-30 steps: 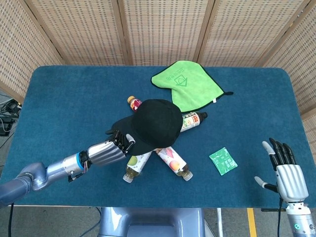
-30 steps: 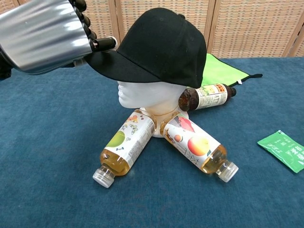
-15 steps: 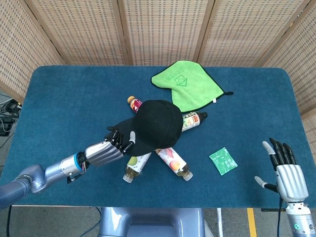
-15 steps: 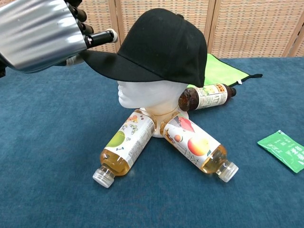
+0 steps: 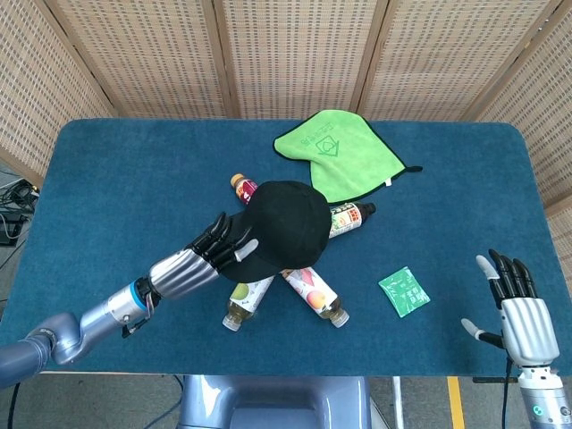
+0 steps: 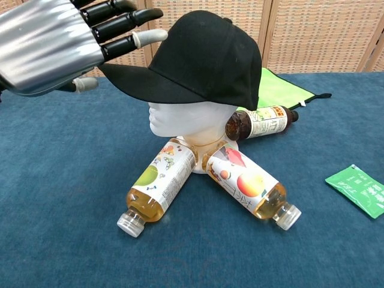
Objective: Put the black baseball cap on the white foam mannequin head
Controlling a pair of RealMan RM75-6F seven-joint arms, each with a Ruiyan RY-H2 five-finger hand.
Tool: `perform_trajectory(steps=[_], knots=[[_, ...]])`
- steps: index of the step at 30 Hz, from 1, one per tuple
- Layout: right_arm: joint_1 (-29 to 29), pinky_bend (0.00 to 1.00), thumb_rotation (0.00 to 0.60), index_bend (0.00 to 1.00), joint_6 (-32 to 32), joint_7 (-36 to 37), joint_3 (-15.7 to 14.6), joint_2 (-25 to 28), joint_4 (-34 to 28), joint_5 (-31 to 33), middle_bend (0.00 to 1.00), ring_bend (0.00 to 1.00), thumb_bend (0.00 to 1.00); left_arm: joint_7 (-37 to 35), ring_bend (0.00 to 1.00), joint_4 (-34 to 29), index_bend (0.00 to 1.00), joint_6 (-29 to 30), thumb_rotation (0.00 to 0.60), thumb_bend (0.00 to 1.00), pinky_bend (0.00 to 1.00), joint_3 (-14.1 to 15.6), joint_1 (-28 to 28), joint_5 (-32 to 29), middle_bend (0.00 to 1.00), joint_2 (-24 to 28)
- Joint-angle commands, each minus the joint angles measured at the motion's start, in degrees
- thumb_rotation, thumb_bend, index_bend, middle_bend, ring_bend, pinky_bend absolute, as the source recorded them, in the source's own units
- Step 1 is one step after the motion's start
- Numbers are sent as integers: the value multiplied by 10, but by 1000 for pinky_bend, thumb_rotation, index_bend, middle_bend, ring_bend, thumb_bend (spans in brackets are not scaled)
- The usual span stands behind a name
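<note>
While the black baseball cap (image 6: 204,57) sits on the white foam mannequin head (image 6: 180,120), the left hand (image 5: 192,265) spreads its fingers (image 6: 123,27) beside the brim, holding nothing.

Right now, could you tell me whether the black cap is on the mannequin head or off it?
On: the black cap covers the crown of the mannequin head, brim forward.

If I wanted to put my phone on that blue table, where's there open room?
Bare cloth lies far left of the left hand, and between the green packet and right hand. It's crowded around the mannequin head, ringed by bottles.
</note>
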Motion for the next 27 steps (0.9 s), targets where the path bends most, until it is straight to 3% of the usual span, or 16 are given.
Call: perform_trajectory(steps=[1, 6, 16, 23, 27], knots=[[0, 0, 600, 78, 0, 0, 0, 0, 0, 0, 0, 0, 61, 1, 0, -52, 0, -22, 600, 0, 0, 12, 28, -30, 0, 16], [0, 0, 600, 78, 1, -3, 0, 0, -1, -1, 0, 0, 61, -13, 0, -101, 0, -14, 600, 0, 0, 19, 67, -64, 0, 28], [1, 0, 600, 77, -3, -13, -3, -3, 1, -5, 0, 0, 61, -129, 0, -200, 0, 89, 600, 0, 0, 38, 192, -151, 0, 22], [3, 0, 600, 70, -13, -33, -11, -3, -3, -9, 0, 0, 61, -155, 0, -287, 0, 94, 600, 0, 0, 68, 260, -220, 0, 72], [6, 0, 600, 67, -26, -46, -15, -4, -6, -9, 0, 0, 61, -170, 0, -302, 0, 90, 600, 0, 0, 74, 279, -245, 0, 89]])
